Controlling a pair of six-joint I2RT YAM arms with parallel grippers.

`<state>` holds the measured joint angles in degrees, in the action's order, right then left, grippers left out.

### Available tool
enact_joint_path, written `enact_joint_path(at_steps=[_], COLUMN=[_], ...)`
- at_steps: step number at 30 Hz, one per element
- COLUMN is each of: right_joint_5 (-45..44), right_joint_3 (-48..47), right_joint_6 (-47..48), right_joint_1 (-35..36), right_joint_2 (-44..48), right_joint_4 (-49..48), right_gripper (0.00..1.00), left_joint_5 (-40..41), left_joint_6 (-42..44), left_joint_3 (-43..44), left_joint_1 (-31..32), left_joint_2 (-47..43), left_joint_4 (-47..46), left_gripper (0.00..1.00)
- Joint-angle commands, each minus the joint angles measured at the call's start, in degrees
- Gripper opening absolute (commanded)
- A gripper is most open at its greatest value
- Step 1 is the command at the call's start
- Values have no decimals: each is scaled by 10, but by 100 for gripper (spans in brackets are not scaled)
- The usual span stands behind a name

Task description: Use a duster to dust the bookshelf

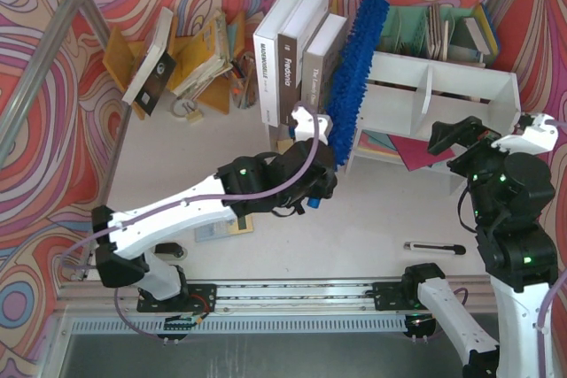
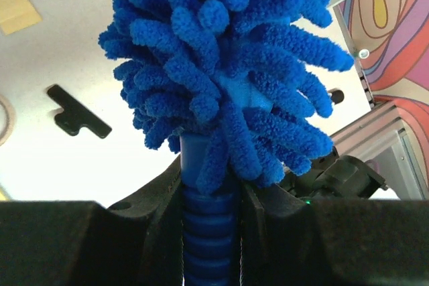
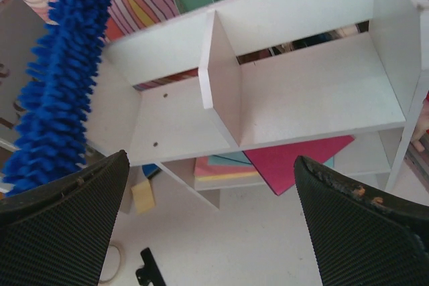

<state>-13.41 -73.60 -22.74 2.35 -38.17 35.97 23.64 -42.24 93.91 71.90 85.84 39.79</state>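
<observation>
Free entry from 6 o'clock into both compartments of the bookshelf (image 1: 465,99) either side of the divider (image 3: 221,78), blocked at 9 o'clock by the duster (image 1: 354,68) and upright books (image 1: 297,50), underneath by coloured sheets (image 1: 416,153).

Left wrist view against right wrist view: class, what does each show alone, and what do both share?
Left wrist only: the left gripper shut on the duster by its ribbed handle. Right wrist only: the white bookshelf's divider, pink paper beneath it, and the open right gripper. Both: the duster's blue fluff and a corner of the bookshelf.
</observation>
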Motion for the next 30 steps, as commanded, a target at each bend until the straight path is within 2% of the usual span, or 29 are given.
enact_joint_path(at_steps=[1, 9, 14, 20, 26, 30], right_joint_5=[-2, -41, -63, -71, -87, -104], right_joint_3=[-35, -84, -84, -78, -74, -76], right_joint_6=[0, 11, 7, 2, -6, -12], right_joint_1=[1, 1, 1, 1, 1, 1], right_joint_2=[-1, 5, 22, 25, 32, 41], right_joint_4=[20, 32, 24, 25, 23, 24], right_gripper=[99, 99, 99, 99, 99, 99], left_joint_5=[-34, -103, -116, -118, -120, -90], left_joint_6=[-1, 0, 21, 36, 27, 33], left_joint_3=[54, 159, 250, 324, 325, 266], left_joint_1=[-2, 9, 41, 75, 87, 87], left_joint_2=[48, 160, 226, 266, 265, 222], left_joint_4=[-6, -6, 9, 27, 29, -20], left_gripper=[0, 0, 0, 0, 0, 0])
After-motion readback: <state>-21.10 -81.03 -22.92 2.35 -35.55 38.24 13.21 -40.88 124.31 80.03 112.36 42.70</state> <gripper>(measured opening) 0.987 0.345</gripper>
